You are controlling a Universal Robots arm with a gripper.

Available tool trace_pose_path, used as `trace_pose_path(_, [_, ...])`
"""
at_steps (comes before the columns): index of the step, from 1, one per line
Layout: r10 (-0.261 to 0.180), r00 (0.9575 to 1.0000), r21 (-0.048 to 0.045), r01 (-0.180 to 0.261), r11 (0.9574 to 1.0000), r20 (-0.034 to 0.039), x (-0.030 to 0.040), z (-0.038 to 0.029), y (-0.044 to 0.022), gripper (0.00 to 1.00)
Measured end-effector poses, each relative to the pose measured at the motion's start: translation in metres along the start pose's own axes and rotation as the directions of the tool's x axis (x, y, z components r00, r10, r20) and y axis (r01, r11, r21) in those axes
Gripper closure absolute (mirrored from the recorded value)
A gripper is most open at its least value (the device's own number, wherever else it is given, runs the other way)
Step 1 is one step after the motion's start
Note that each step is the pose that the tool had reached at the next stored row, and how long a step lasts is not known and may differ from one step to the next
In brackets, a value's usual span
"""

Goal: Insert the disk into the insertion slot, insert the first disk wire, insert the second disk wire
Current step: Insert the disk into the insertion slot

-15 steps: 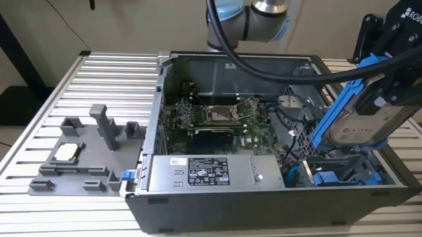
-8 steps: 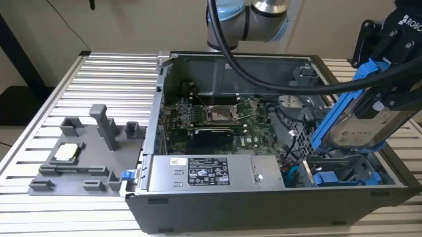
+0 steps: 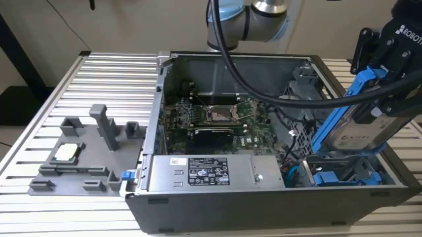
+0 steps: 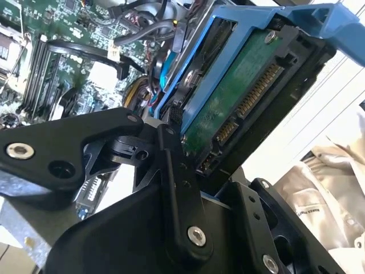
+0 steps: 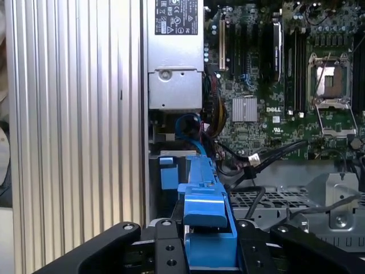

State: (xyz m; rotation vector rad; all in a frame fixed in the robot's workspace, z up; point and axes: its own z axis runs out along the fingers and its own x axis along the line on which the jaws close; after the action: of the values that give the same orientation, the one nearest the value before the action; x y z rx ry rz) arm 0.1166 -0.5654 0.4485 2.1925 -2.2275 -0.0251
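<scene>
Black hand with silver screws, grey arm, black cable.

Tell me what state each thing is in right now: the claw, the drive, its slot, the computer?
gripper: shut on the disk's blue carrier.
disk: held up, tilted, lower end just above the insertion slot.
insertion slot: the held disk is not yet in it.
computer case: lying on its side, panel off, insides exposed.

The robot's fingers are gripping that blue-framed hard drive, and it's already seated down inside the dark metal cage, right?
Not seated. The fingers do grip the disk, but it hangs tilted above the insertion slot, outside it, as the exterior view shows.
</scene>
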Motion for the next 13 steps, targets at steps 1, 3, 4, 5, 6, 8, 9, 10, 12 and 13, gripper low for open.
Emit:
trace_pose_path(1, [0.0,1.0,0.0,0.0,1.0,-0.0001,0.0,0.0013,-0.0006,0.67])
trace_pose_path(3, [0.0,1.0,0.0,0.0,1.0,-0.0001,0.0001,0.0042,-0.0019,0.67])
trace_pose_path(4, [0.0,1.0,0.0,0.0,1.0,-0.0002,0.0001,0.0056,-0.0029,0.67])
trace_pose_path(5, [0.0,1.0,0.0,0.0,1.0,-0.0001,0.0001,0.0069,-0.0038,0.67])
trace_pose_path(6, [0.0,1.0,0.0,0.0,1.0,-0.0001,0.0001,0.0083,-0.0047,0.67])
trace_pose_path(8, [0.0,1.0,0.0,0.0,1.0,-0.0001,0.0002,0.0112,-0.0061,0.67])
trace_pose_path(9, [0.0,1.0,0.0,0.0,1.0,0.0,0.0003,0.013,-0.0063,0.67])
trace_pose_path(10, [0.0,1.0,0.0,0.0,1.0,0.0002,0.0004,0.0149,-0.0064,0.67])
trace_pose_path(12, [0.0,1.0,0.0,0.0,1.0,0.0004,0.0011,0.0182,-0.0065,0.67])
trace_pose_path(13, [0.0,1.0,0.0,0.0,1.0,0.0004,0.0015,0.0196,-0.0065,0.67])
